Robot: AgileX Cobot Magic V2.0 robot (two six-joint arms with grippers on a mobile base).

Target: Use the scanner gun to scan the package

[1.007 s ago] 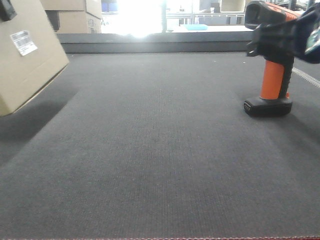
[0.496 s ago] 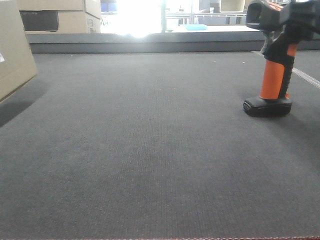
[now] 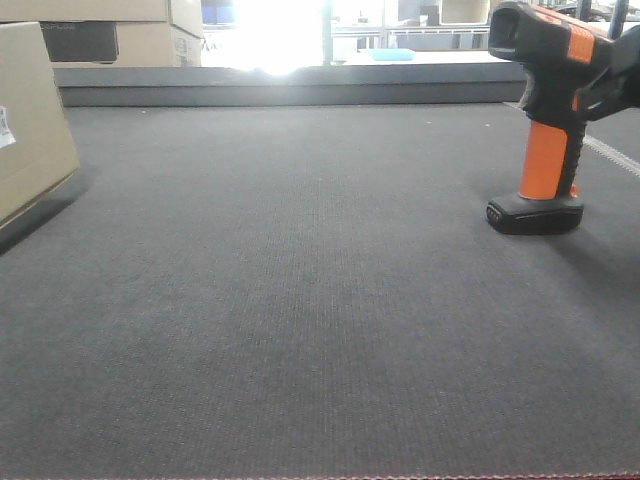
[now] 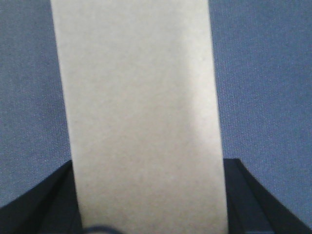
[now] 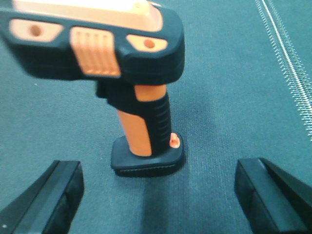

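Note:
The package [image 3: 30, 130] is a tan cardboard box at the far left edge of the dark mat, with a bit of white sticker [image 3: 4, 126] showing. In the left wrist view its tan face [image 4: 141, 107] fills the space between my left gripper [image 4: 148, 214] fingers, which are shut on its sides. The scanner gun [image 3: 545, 120] stands upright on its black foot at the right. My right gripper [image 5: 161, 195] is open behind it, its fingers [image 5: 53, 195] wide apart and touching nothing. The scanner gun's foot [image 5: 146, 158] is just ahead of them.
Stacked cartons [image 3: 150, 40] stand far back on the left, behind a raised grey ledge [image 3: 300, 85]. A white stitched line [image 5: 287, 63] runs along the mat to the right of the scanner. A red seam [image 3: 320, 477] marks the mat's front edge.
The package was raised and tilted; it has moved left and down and is still held tilted. My right gripper, earlier round the scanner's head, has let go and drawn back to the right.

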